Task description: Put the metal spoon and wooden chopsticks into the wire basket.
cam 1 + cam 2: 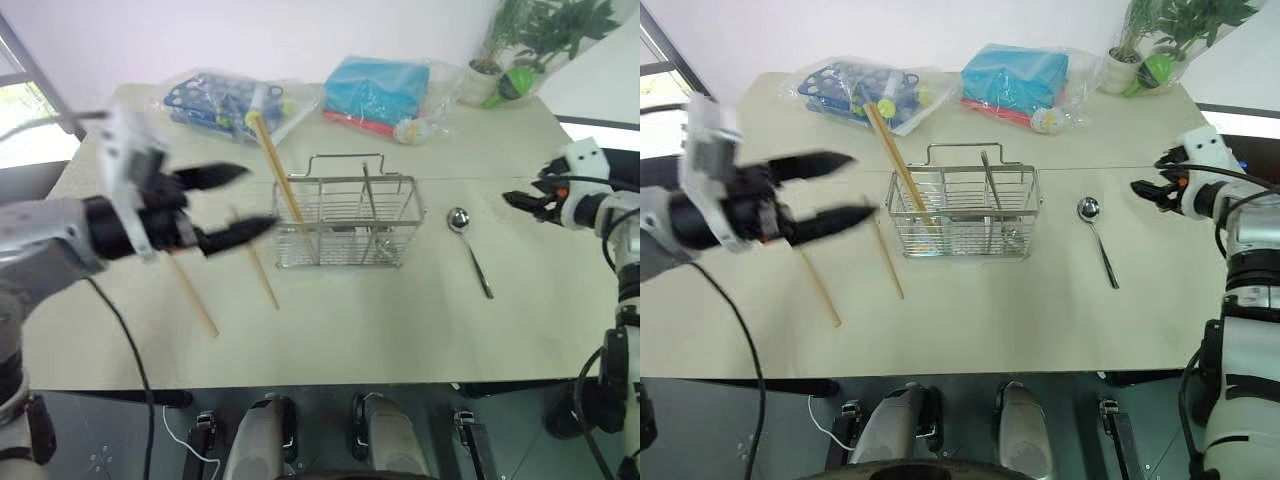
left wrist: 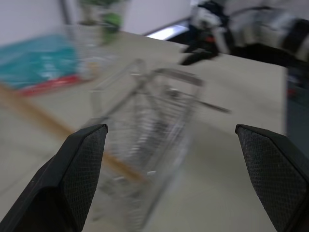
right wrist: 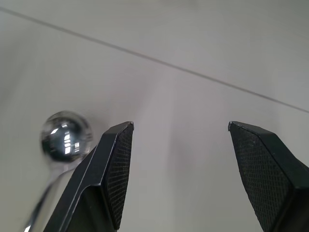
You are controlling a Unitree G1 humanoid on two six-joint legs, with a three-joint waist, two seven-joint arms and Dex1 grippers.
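Note:
The wire basket [image 1: 340, 183] stands mid-table. Two of the wooden chopsticks [image 1: 272, 155] lean in its left end and stick out toward the back left. Two more chopsticks lie on the table left of the basket, one [image 1: 258, 268] close to it and one [image 1: 196, 298] farther left. The metal spoon [image 1: 468, 245] lies right of the basket, bowl toward the back. My left gripper [image 1: 258, 198] hovers open and empty just left of the basket, pointing at it. My right gripper [image 3: 178, 126] is open and empty above the table, right of the spoon bowl [image 3: 65, 136].
A blue rack in clear plastic [image 1: 215, 100] and a blue pack in plastic [image 1: 380, 85] lie at the back of the table. A potted plant [image 1: 520, 40] stands at the back right corner. The table's front edge [image 1: 320, 385] runs close below the chopsticks.

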